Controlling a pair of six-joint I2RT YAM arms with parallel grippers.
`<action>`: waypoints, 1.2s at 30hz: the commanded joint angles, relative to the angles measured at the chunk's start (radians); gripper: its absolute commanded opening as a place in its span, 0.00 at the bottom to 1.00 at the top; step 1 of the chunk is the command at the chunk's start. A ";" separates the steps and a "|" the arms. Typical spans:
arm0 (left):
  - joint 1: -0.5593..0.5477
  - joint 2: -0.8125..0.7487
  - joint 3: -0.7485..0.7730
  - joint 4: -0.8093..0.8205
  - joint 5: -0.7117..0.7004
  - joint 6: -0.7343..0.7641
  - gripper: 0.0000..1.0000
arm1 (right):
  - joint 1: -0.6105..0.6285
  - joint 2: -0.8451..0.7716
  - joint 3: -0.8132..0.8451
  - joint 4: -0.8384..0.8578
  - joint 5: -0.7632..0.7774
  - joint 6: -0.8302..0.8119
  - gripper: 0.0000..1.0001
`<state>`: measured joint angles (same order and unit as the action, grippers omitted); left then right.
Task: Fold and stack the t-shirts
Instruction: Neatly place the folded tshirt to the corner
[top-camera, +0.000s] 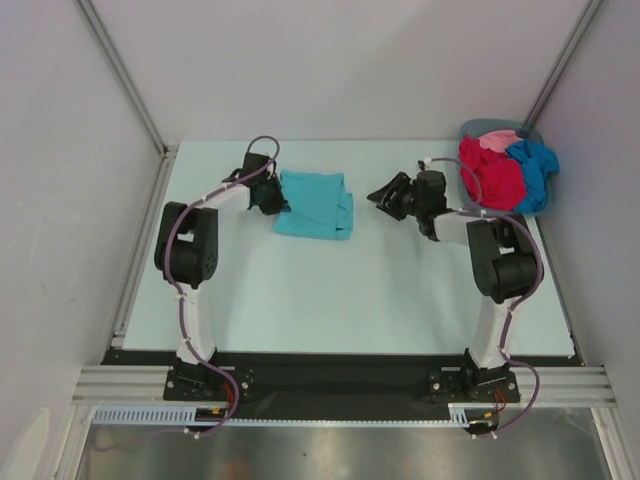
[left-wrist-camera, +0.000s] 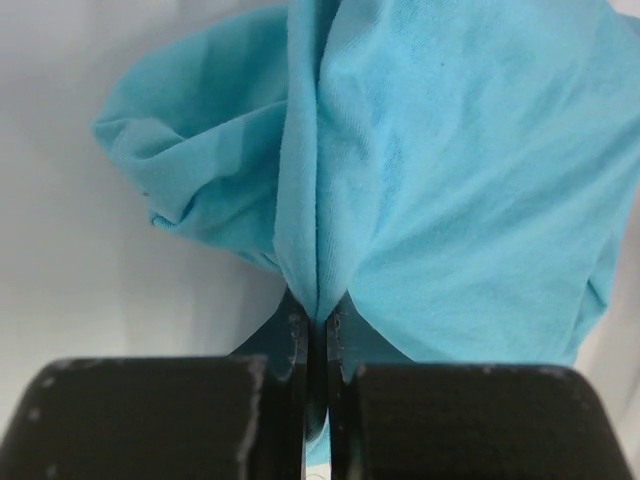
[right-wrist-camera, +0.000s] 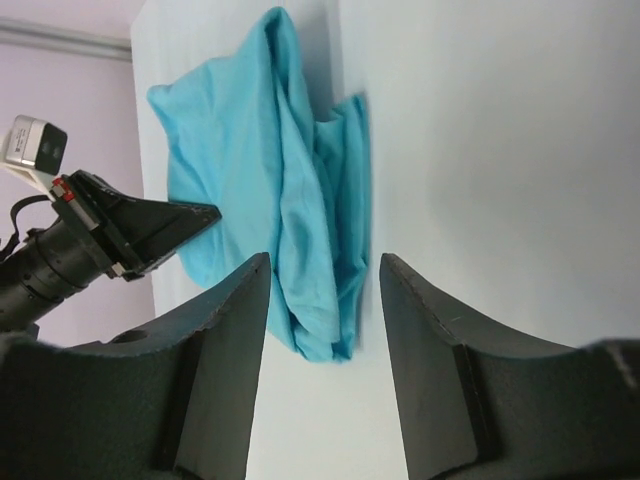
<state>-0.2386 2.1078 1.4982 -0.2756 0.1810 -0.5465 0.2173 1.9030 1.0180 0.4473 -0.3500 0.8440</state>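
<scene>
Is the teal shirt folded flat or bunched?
Folded, mostly flat: the teal shirt lies in a roughly rectangular piece on the table, one edge pinched in the shut left gripper.

Near bench (top-camera: 330, 300): bare between the two arm bases, free to cross.
Left of the teal t-shirt (top-camera: 314, 204): blocked by the left gripper (top-camera: 274, 199), fingers (left-wrist-camera: 296, 345) pinched together on the cloth's edge.
Right of it: a bare strip of bench before the right gripper (top-camera: 386, 196).
Right fingers (right-wrist-camera: 215, 340): spread, nothing in the gap between them.
Far right corner: basket (top-camera: 537, 207) with a heap of t-shirts (top-camera: 492, 175), the right arm (top-camera: 500, 250) just beside it.
Edges: walls (top-camera: 60, 200) close in on the left, back and right.
</scene>
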 joint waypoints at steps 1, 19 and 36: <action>0.030 -0.046 0.007 -0.037 -0.043 0.037 0.01 | 0.071 0.083 0.170 -0.067 -0.017 -0.020 0.53; 0.188 -0.045 0.036 -0.051 0.050 0.086 0.00 | 0.220 0.291 0.505 -0.248 0.034 -0.031 0.53; 0.111 -0.061 -0.030 0.007 0.083 0.082 0.00 | 0.206 0.235 0.373 -0.194 -0.007 -0.017 0.59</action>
<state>-0.1158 2.1036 1.4792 -0.2924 0.2253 -0.4767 0.4137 2.1746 1.3773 0.2077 -0.3355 0.8196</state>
